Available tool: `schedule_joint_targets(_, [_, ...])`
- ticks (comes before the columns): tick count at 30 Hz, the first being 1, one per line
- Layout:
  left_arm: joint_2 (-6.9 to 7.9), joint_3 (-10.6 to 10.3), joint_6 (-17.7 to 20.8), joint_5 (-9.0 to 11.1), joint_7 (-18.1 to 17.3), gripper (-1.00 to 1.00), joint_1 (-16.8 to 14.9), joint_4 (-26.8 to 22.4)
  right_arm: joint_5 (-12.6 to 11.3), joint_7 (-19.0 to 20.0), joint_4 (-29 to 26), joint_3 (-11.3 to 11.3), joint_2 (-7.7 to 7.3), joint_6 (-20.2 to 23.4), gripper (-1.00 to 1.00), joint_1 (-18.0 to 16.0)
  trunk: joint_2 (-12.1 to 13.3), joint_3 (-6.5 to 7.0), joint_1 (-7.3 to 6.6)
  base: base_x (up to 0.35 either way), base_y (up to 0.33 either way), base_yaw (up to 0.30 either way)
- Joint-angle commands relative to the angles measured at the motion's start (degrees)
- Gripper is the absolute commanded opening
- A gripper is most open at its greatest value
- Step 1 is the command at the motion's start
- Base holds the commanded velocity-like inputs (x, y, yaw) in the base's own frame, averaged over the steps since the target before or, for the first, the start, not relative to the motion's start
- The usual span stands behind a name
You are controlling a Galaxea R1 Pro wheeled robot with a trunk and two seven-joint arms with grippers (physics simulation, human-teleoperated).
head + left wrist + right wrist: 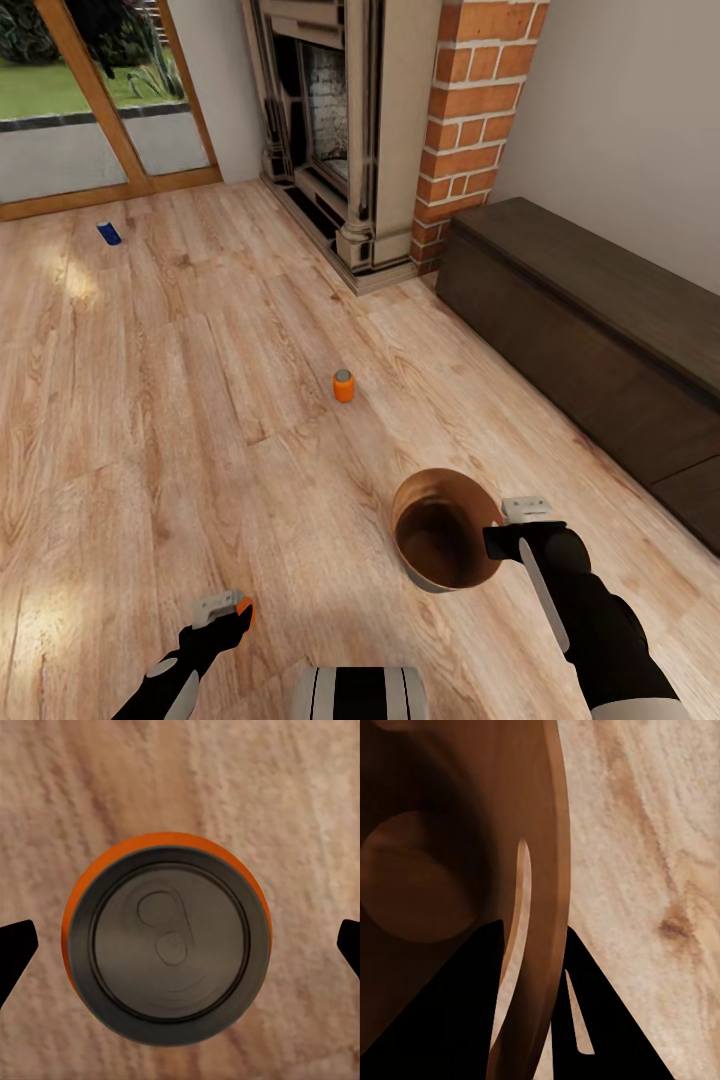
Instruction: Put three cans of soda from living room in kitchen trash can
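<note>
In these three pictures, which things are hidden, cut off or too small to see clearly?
- Blue can, head view: too small; no detail shows, and whether it stands or lies is unclear.
- Orange can under the left tool: in the left wrist view its top hides the sides; in the head view the tool covers most of it.
- Bin, right wrist view: cut off by the edges; the dark fingers of the right tool cover part of the wall.

The orange can (246,607) beside the left gripper (226,609) is largely hidden by it. The blue can (108,233) near the glass door (100,120) is too small for detail. The dark bench (590,330) is cut off at the edge.
</note>
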Motion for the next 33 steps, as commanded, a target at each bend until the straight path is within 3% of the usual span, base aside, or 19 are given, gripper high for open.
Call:
schedule_joint_targets(1, [0.0, 0.0, 0.0, 0.0, 0.0, 1.0, 0.0, 0.0, -0.7, 0.2, 0.0, 0.0, 0.0, 0.0, -1.0, 0.0, 0.0, 0.0, 0.0, 0.0, 0.0, 0.0])
schedule_joint_targets(13, [0.0, 0.0, 0.0, 0.0, 0.0, 1.0, 0.0, 0.0, -0.7, 0.1, 0.0, 0.0, 0.0, 0.0, -1.0, 0.0, 0.0, 0.0, 0.0, 0.0, 0.0, 0.0])
schedule_joint_targets(17, [0.0, 0.0, 0.0, 0.0, 0.0, 1.0, 0.0, 0.0, -0.7, 0.2, 0.0, 0.0, 0.0, 0.0, -1.0, 0.0, -1.6, -0.71, 0.87, 0.0, 0.0, 0.0])
schedule_joint_targets(33, [0.0, 0.0, 0.0, 0.0, 0.0, 1.0, 0.0, 0.0, -0.7, 0.2, 0.1, 0.0, 0.0, 0.0, -1.0, 0.0, -1.6, -0.71, 0.87, 0.0, 0.0, 0.0])
